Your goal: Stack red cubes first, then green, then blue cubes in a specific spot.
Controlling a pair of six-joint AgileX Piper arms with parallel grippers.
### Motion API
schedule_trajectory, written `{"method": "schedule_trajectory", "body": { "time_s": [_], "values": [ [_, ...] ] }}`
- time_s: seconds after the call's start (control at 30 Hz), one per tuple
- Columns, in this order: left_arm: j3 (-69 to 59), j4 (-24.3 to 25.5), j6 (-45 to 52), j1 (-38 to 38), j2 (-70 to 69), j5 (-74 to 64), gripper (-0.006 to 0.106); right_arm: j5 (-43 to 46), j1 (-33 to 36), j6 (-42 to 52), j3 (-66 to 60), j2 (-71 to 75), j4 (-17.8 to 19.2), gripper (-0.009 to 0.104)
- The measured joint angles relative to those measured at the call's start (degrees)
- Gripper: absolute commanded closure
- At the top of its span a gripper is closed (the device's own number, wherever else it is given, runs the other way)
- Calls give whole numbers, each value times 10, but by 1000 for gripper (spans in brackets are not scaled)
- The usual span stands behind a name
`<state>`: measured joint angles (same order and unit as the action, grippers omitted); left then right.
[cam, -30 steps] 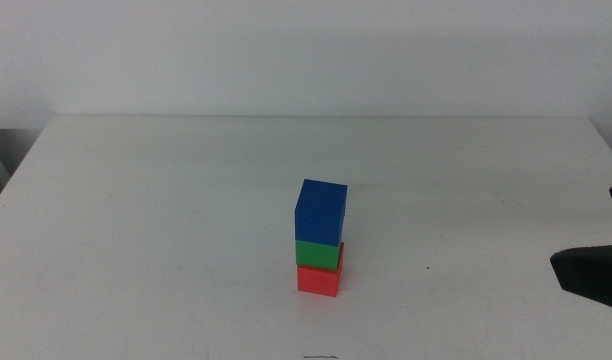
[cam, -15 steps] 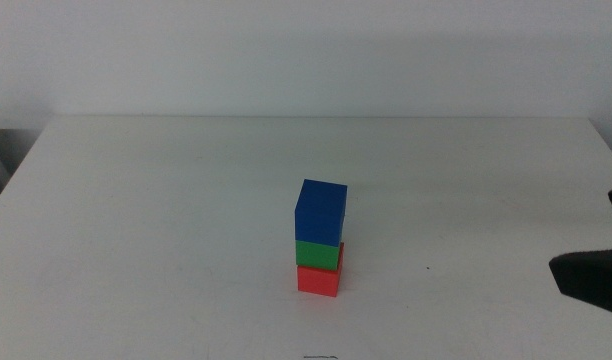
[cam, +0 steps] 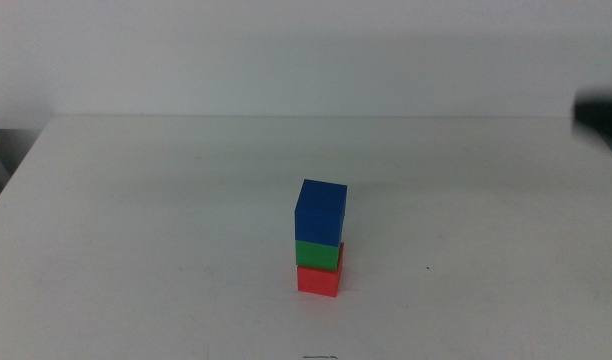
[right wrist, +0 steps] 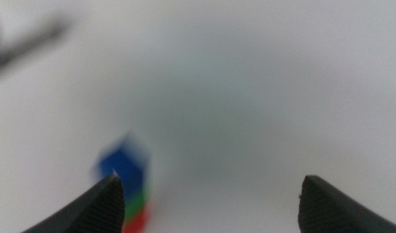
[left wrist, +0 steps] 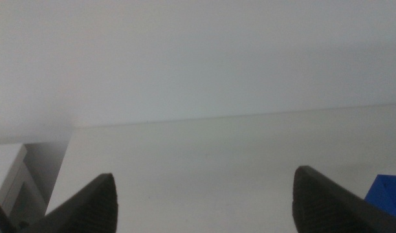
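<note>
In the middle view the three cubes stand as one stack near the table's middle: the red cube (cam: 318, 279) on the white tabletop, the green cube (cam: 319, 254) on it, and the blue cube (cam: 321, 211) on top. Neither gripper touches them. My right gripper (right wrist: 211, 194) is open and empty, well away from the stack; its blurred wrist view shows the blue cube (right wrist: 125, 163) over green and red. My left gripper (left wrist: 203, 188) is open and empty, out of the middle view. A corner of the blue cube (left wrist: 389, 194) shows in its wrist view.
A dark blurred part of the right arm (cam: 598, 108) shows at the far right edge of the table (cam: 136, 220). White wall stands behind the table's back edge. A light side unit (left wrist: 7, 171) stands off the table's left end.
The right arm's dark shape has left the lower right edge of the middle view and now shows blurred at the upper right. The stack has not moved.
</note>
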<state>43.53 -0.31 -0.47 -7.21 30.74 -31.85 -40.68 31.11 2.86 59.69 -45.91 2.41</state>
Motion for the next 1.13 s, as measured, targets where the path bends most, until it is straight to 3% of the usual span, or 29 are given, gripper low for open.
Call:
{"method": "schedule_trajectory", "body": {
  "time_s": [0.17, 0.27, 0.57, 0.87, 1.13],
  "values": [
    [-84, 0, 0, 0, -64, 86, 10, 243, -99, 0, -100, 47, -38, 23],
    [-138, 0, 0, 0, -103, 139, 10, 315, -153, 0, -191, 100, -53, 23],
    [-302, 0, 0, 0, -216, 247, 10, 337, -302, 0, -446, 321, -56, 23],
    [-437, 0, 0, 0, -313, 259, 10, 337, -310, 0, -600, 457, -56, 23],
    [-452, 3, 0, 0, -314, 263, 10, 328, -310, 0, -613, 464, -55, 23]
  ]
}}
